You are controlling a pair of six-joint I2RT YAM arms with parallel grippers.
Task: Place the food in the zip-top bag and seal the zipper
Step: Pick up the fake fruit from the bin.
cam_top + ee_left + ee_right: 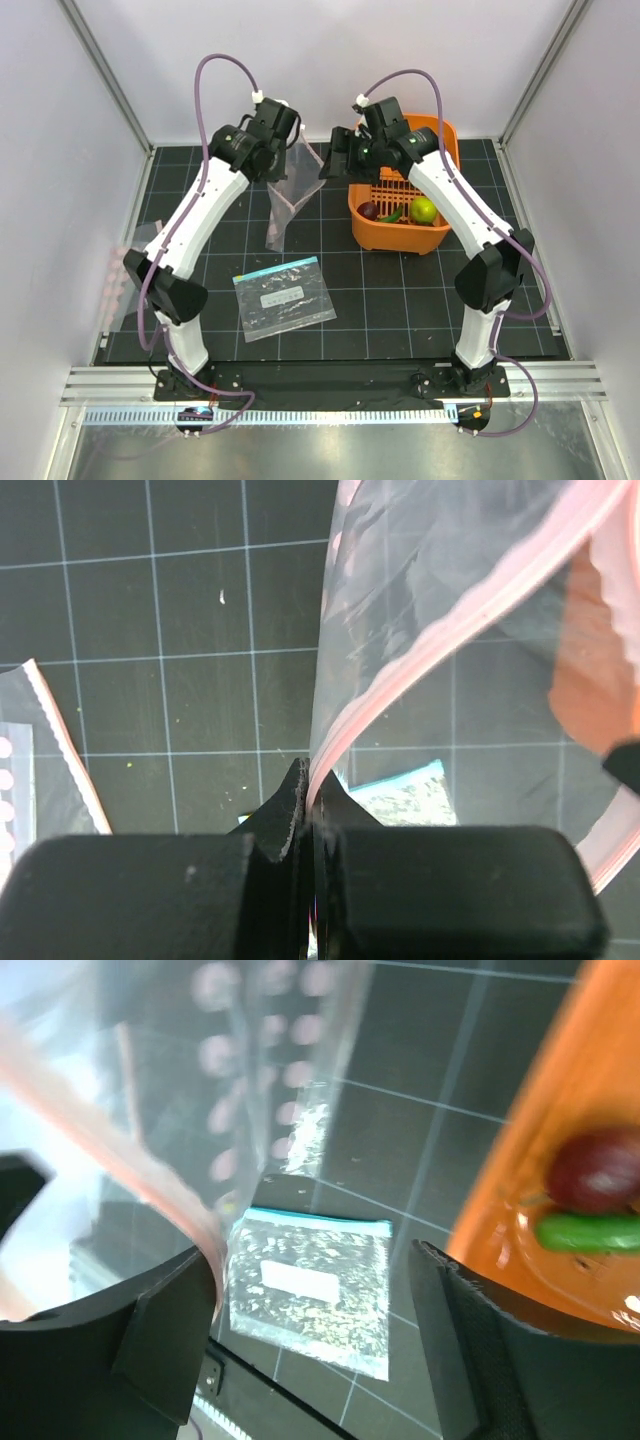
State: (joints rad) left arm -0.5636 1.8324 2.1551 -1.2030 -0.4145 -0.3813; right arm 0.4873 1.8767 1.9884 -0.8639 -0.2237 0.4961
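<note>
The zip-top bag [288, 195] hangs clear above the mat between the two arms, mouth upward. My left gripper [308, 780] is shut on the pink zipper [450, 630] at one end of the mouth. My right gripper [312, 1260] stands open at the other side of the mouth; the zipper edge [150, 1190] brushes its left finger, and nothing lies between the jaws. The food lies in the orange basket [385, 232]: a maroon piece [369, 210], a slim green chili [393, 214] and a green round fruit [423, 210]. In the right wrist view the maroon piece [595, 1170] and chili [585, 1232] show at the right.
A clear bag with a teal strip and white label [283, 297] lies flat on the black grid mat in front of the arms. Another clear bag with a pink edge [40, 750] lies at the mat's left side. White walls enclose the back and sides.
</note>
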